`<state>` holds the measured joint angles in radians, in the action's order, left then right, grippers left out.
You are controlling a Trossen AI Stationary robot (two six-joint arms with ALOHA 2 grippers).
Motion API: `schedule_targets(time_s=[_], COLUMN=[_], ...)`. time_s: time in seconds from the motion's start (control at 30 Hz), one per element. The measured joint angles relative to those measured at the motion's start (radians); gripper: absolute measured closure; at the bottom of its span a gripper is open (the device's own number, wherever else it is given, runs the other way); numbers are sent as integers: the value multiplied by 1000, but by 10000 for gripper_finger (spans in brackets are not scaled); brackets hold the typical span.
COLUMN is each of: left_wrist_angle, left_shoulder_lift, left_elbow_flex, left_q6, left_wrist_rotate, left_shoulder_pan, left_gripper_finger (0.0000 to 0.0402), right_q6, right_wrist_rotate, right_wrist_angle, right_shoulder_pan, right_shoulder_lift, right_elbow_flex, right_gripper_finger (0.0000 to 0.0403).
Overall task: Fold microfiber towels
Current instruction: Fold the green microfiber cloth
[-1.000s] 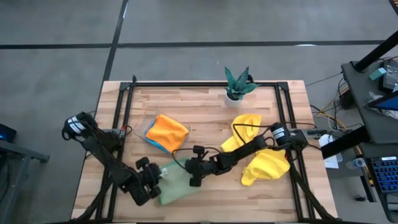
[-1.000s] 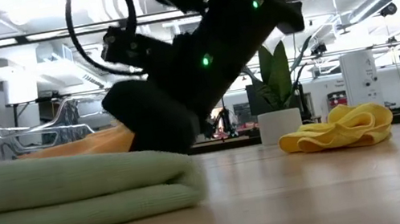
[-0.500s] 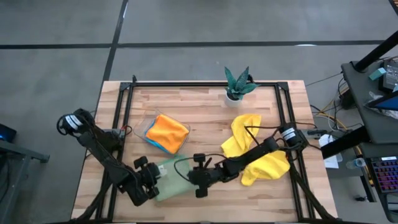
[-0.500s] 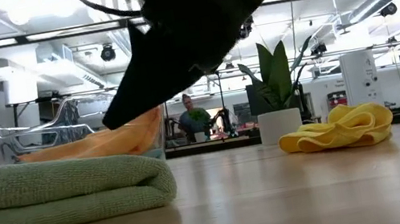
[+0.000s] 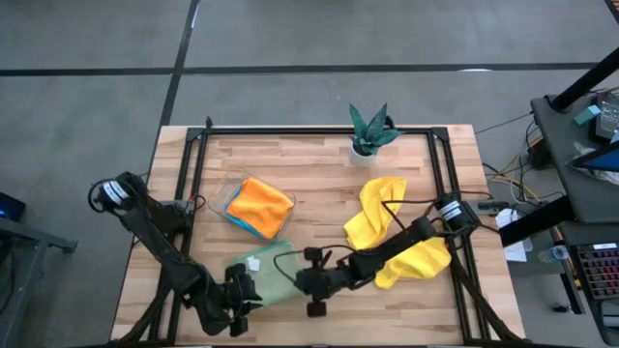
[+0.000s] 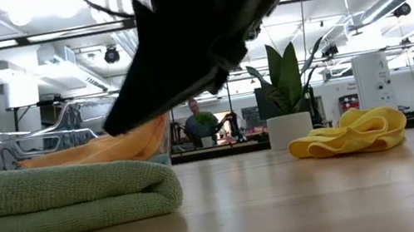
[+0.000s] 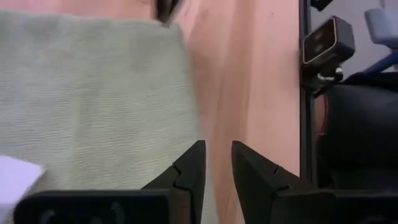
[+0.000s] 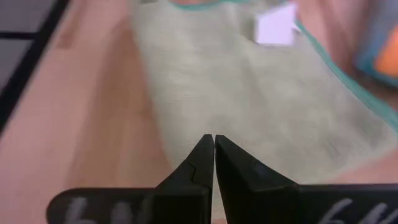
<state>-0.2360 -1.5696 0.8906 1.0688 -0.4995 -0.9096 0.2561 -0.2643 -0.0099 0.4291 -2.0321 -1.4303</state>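
Note:
The pale green towel (image 5: 266,273) lies folded flat on the table near its front edge; the low view shows its rounded fold (image 6: 170,188). My left gripper (image 7: 217,163) hovers over the towel's left end (image 7: 93,93), its fingers a narrow gap apart with nothing between them. My right gripper (image 8: 214,144) is shut and hangs above the towel's right end (image 8: 249,106). An orange towel (image 5: 261,203) lies on a blue one in the clear tray (image 5: 230,196). Two yellow towels (image 5: 375,215) (image 5: 418,259) lie crumpled at the right.
A small plant in a white pot (image 5: 368,133) stands at the far edge. A black frame rail (image 5: 193,184) runs along the table's sides. Bare wood (image 5: 406,309) shows along the near right edge. People show in the room beyond the table.
Both grippers have risen off the green towel and drawn back toward the table's near edge, the right one also swinging away from the tray. The towel stays folded, and its rounded fold has settled back a little toward the table's left.

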Motion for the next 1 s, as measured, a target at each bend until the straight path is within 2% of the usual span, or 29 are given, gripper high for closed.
schedule_targets(time_s=[0.1,0.2,0.4,0.53,0.67,0.83,1.0], left_wrist_angle=[-1,-4,-8,-8,-8,-8,-7], left_shoulder_lift=[-37,-70,-106,-119,-130,-141,-154], left_elbow_flex=[-4,-15,-16,-16,-20,-21,-21], left_q6=[-1,-1,0,18,25,25,25], left_wrist_rotate=[-2,-2,-2,-3,-3,-4,-6], left_shoulder_pan=[0,0,0,0,0,0,0], left_gripper_finger=[339,339,339,339,339,339,339], right_q6=[93,203,381,438,446,479,511], right_wrist_rotate=[1,32,57,77,79,79,73], right_wrist_angle=[-66,-156,-260,-229,-191,-126,-66], right_shoulder_pan=[-26,-58,-106,-125,-136,-142,-146], right_shoulder_lift=[9,23,30,22,19,19,19], right_elbow_flex=[-5,-14,-14,-15,-12,12,60], right_gripper_finger=[389,362,257,186,133,98,88])
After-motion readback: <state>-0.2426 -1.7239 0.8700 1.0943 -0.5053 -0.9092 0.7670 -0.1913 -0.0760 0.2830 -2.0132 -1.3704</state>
